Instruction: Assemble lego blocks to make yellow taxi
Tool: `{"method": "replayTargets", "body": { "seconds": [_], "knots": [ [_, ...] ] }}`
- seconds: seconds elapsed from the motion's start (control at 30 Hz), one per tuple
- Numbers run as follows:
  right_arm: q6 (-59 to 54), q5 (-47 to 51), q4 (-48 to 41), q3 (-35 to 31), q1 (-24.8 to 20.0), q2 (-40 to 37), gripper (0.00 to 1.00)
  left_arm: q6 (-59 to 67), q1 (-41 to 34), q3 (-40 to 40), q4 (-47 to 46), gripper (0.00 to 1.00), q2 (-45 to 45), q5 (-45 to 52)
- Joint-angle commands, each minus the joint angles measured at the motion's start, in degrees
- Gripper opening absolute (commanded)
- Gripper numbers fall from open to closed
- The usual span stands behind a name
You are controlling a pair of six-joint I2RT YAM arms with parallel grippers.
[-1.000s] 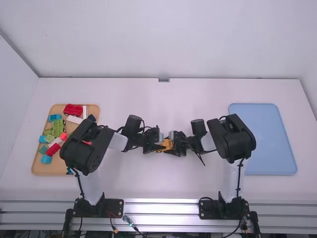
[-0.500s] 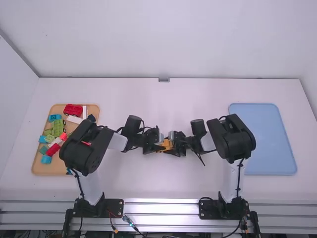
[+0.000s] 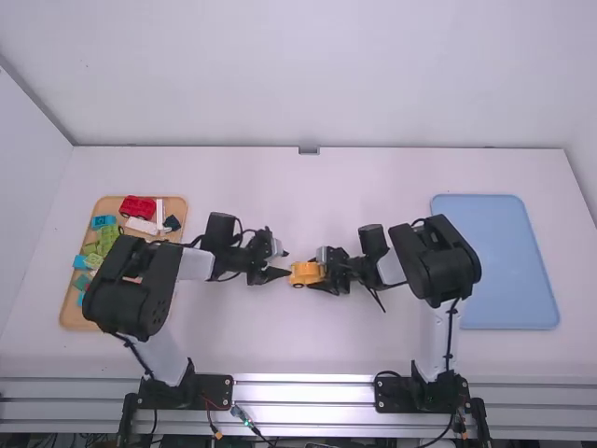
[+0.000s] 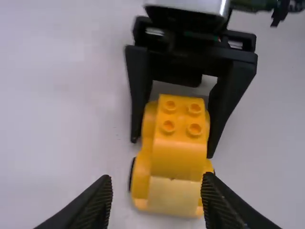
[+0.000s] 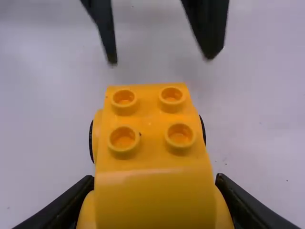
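Where the big white table is seen, a blue tray is set on the right and a tan tray on the left. Between them, by the right claw, the yellow car is pinched on both sides. The left claw is held just beside it, fingers apart. Four round bumps can be seen on its top.

I am observing the yellow taxi near the middle of the tabletop, standing upright, studs facing up. A raised block with four round studs, two by two, is sitting on a wider yellow base with dark wheels. The right tool is gripping it by its sides; a paler face is showing low at the opposite end.
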Motion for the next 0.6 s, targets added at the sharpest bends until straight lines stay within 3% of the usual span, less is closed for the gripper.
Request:
{"method": "replayTargets", "body": {
  "seconds": [0.0,0.03,0.07,0.1,0.23,0.3,0.47,0.57],
  "knots": [
    [0.8,1.4,-0.4,0.2,-0.4,0.5,0.52,0.8,4.4,-0.4,-0.6,0.54,-2.7,6.1],
    [0.8,1.4,-0.4,0.2,-0.4,0.5,0.52,0.8,6.0,-0.4,-0.6,0.59,-3.1,7.2],
    [0.8,1.4,-0.3,0.2,-0.4,0.5,0.52,0.8,8.9,-0.4,-0.3,0.72,-3.6,9.2],
    [0.8,1.4,-0.3,0.2,-0.4,0.5,0.52,0.7,11.1,-0.4,0.0,0.99,-3.9,10.8],
    [0.8,1.4,0.1,0.2,-0.4,0.5,0.52,-6.8,19.0,-0.4,4.9,0.99,-4.1,13.8],
    [1.0,1.4,1.0,0.2,-0.4,0.5,0.52,-16.9,22.7,-0.4,9.0,0.99,-4.1,12.4],
    [8.3,1.4,5.9,1.6,-1.2,0.4,0.51,-53.4,30.5,-0.4,15.2,0.99,-4.1,0.5],
    [14.2,1.4,6.8,3.8,-2.6,0.4,0.47,-62.3,31.5,-0.4,13.8,0.99,-4.1,-4.4]
  ]
}}
